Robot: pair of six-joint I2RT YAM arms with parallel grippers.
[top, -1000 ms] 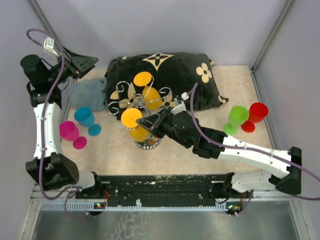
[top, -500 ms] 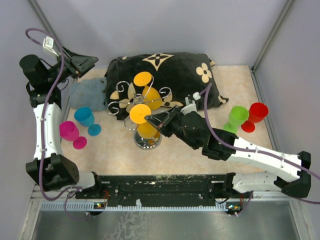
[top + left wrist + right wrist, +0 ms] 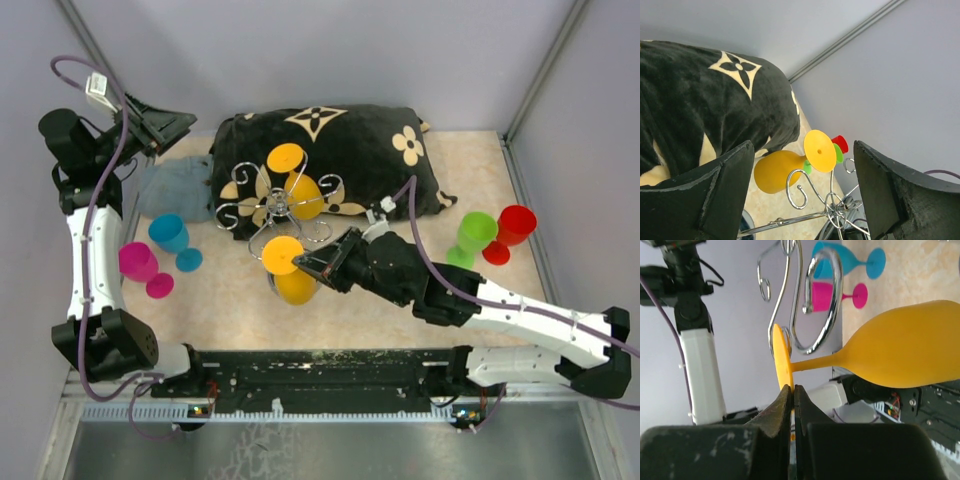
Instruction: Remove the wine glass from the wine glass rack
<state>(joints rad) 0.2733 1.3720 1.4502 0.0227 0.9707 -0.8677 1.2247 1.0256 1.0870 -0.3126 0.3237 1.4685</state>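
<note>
The silver wire wine glass rack point(image 3: 262, 213) stands in front of the black pillow. My right gripper point(image 3: 305, 262) is shut on the round foot of an orange wine glass point(image 3: 296, 287), held upside down over the rack's near side and covering its base. In the right wrist view my gripper point(image 3: 792, 390) pinches the foot's edge, and the glass point(image 3: 905, 352) has its stem just below a scroll arm point(image 3: 825, 305). A second orange glass point(image 3: 305, 197) hangs on the rack's far side and also shows in the left wrist view point(image 3: 777, 171). My left gripper point(image 3: 165, 125) is open and empty, raised at the far left.
A black flowered pillow point(image 3: 350, 150) lies behind the rack, with a grey-blue cloth point(image 3: 175, 190) to its left. Cyan point(image 3: 170, 235) and magenta point(image 3: 140, 265) glasses stand at the left. Green point(image 3: 475, 235) and red point(image 3: 515, 228) glasses stand at the right.
My right gripper has drawn the orange glass toward the near edge, away from the rack's centre. The right arm has moved slightly right. The left arm has not moved.
</note>
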